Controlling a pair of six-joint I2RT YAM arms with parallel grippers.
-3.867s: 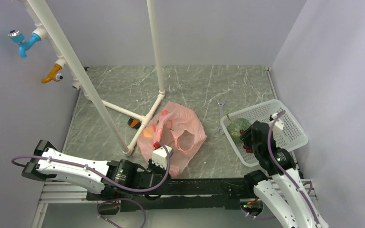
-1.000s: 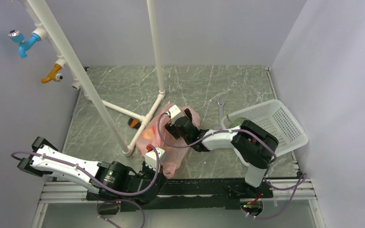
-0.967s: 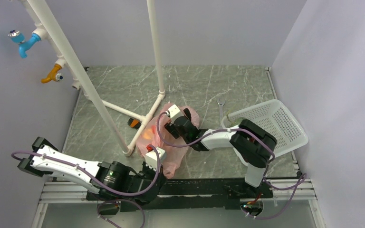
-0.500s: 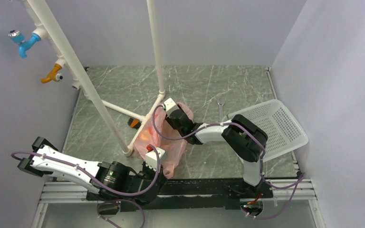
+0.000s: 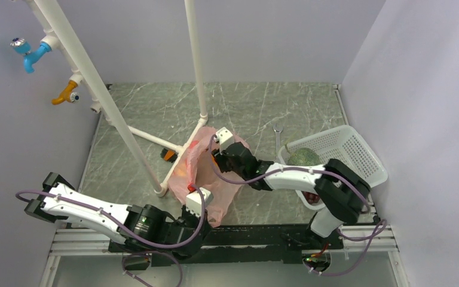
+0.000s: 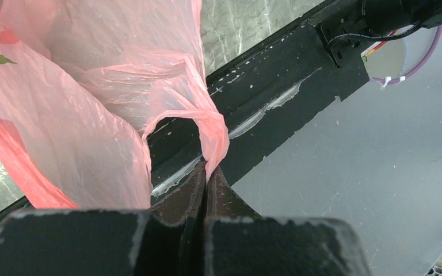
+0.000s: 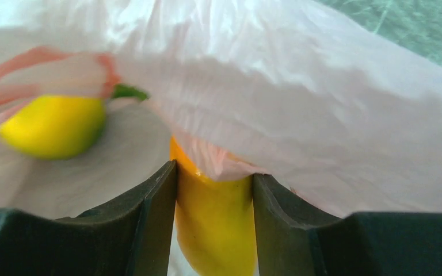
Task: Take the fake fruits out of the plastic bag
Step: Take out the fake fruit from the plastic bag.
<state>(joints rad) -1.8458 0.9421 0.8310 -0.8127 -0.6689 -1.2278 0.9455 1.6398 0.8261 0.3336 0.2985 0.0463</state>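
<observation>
Grey-green marbled tabletop between lavender walls, seen from above; a white pipe frame (image 5: pixel 155 137) stands on its left half, with a blue tap (image 5: pixel 27 54) and an orange tap (image 5: pixel 66 92) up by the far-left corner. The pink plastic bag (image 5: pixel 200 173) lies crumpled close to the middle of the near edge. The left gripper (image 5: pixel 197 200) is at its near hem and the right gripper (image 5: pixel 220 150) at its far side, reaching in from the right; how either one's fingers stand cannot be told from up here. A white mesh basket (image 5: pixel 352 152) sits at the right edge, toward the near-right corner, with a netted melon (image 5: pixel 303 156) lying in it. A wrench (image 5: pixel 277 140) lies between bag and basket; an orange-and-black brush (image 5: pixel 168 155) lies just left of the bag, by the frame's foot.

Left wrist view: the left gripper (image 6: pixel 206 172) has its fingers (image 6: pixel 191 192) pressed flat together, pinching a twisted loop handle (image 6: pixel 213 132) of the pink plastic bag (image 6: pixel 80 115); beyond it runs the black rail (image 6: pixel 276 98) along the near edge.

Right wrist view: the right gripper (image 7: pixel 214 190) is under the film of the pink plastic bag (image 7: pixel 322 115), its fingers (image 7: pixel 149 230) closed partway onto an orange-yellow fruit (image 7: pixel 216 236) — touching it on both sides; a fold of film drapes over the fruit's top. A yellow fruit (image 7: pixel 52 126) with a green leaf tip lies to the left inside the bag, apart from the fingers.
</observation>
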